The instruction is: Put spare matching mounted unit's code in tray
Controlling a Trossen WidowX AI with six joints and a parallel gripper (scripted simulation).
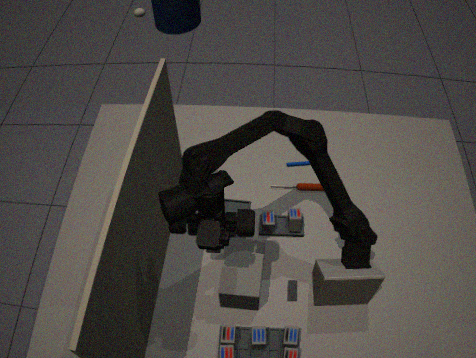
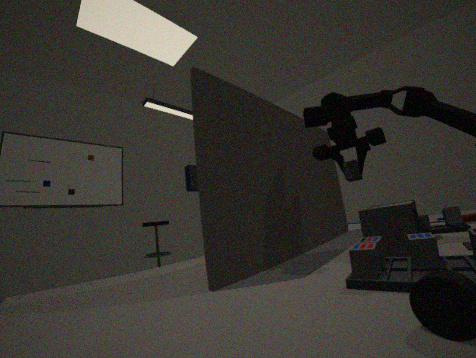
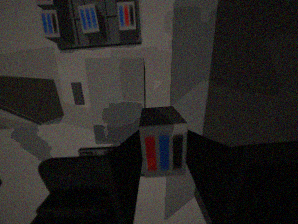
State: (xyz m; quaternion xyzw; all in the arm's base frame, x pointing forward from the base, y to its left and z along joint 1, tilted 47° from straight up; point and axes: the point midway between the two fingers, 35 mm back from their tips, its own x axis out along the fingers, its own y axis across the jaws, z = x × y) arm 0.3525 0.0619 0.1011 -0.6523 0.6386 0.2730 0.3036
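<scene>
Beside the tall panel (image 1: 135,200), the gripper (image 3: 162,150) is closed on a spare (image 3: 162,152) with red, blue and dark bars and holds it in the air. The tray (image 1: 240,205) shows just at its 3 o'clock, mostly hidden under the arm. It seems the picking is done; lowering the spare into the tray and releasing remain.

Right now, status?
Jaws shut on spare, stripes red, blue, black. Gripper high beside tall panel. Spare not yet in tray.

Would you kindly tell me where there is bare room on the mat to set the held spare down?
Bare mat lies right of the orange screwdriver and blue stick. It is crowded around the end effector, the upright panel, the two-spare holder and the rack.
</scene>
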